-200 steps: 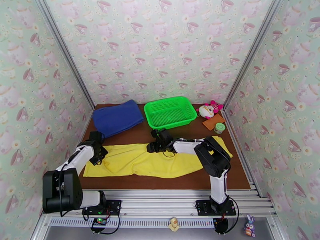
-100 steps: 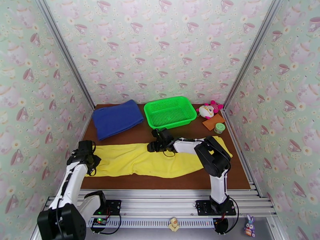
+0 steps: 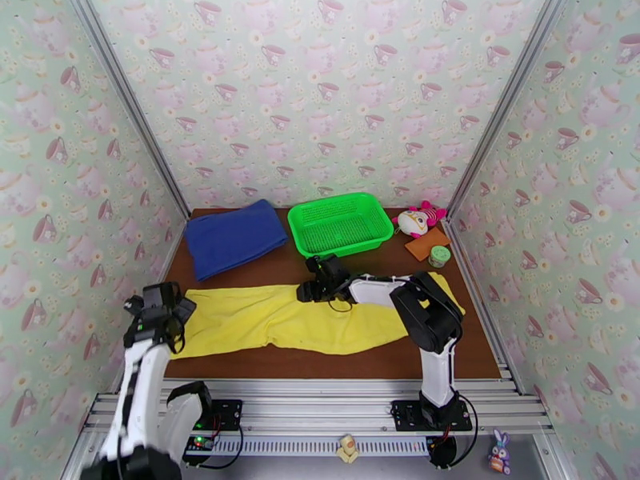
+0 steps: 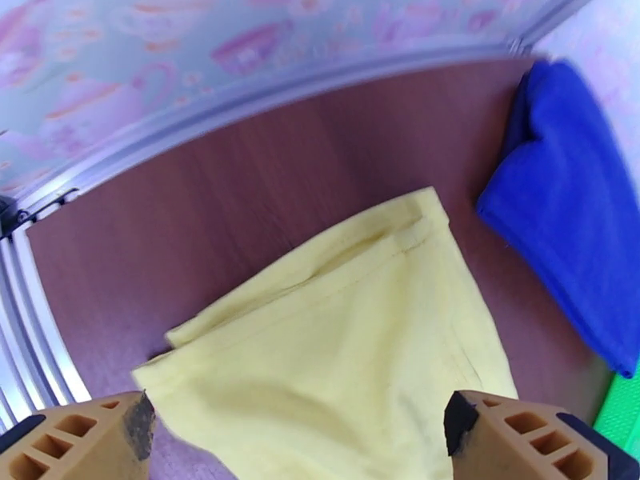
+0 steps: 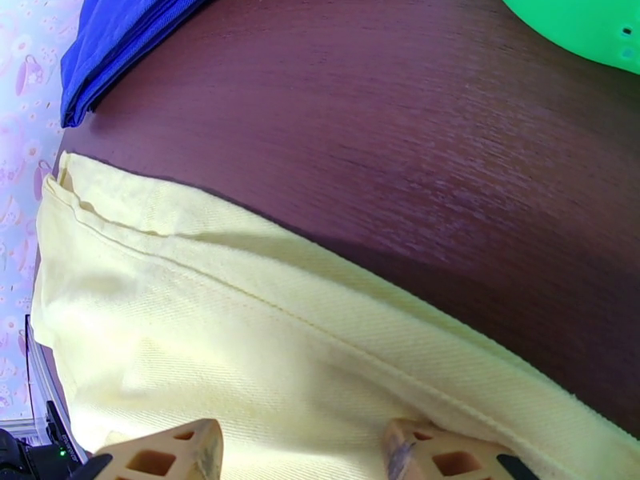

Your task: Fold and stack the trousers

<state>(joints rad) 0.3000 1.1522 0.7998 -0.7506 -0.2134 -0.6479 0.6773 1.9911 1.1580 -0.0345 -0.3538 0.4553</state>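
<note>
The yellow trousers [image 3: 280, 322] lie stretched out lengthwise across the brown table, left end to right end. My left gripper [image 3: 162, 302] hovers just off their left end with its jaws wide open and nothing in them. In the left wrist view that gripper [image 4: 296, 426] looks down on the loose trouser end [image 4: 344, 338]. My right gripper [image 3: 310, 291] rests at the far edge of the trousers near the middle. In the right wrist view its fingers [image 5: 196, 451] stand apart over flat yellow cloth [image 5: 240, 338], gripping nothing.
A folded dark blue cloth [image 3: 234, 235] lies at the back left, and a green basket [image 3: 340, 224] stands at the back centre. A plush toy [image 3: 420, 219], a brown pad [image 3: 426, 244] and a small green jar [image 3: 438, 256] sit at the back right. Walls close in both sides.
My left gripper let go of the left trouser end, opened wide and drew back toward the near left. The end now lies flat. The right arm stayed put.
</note>
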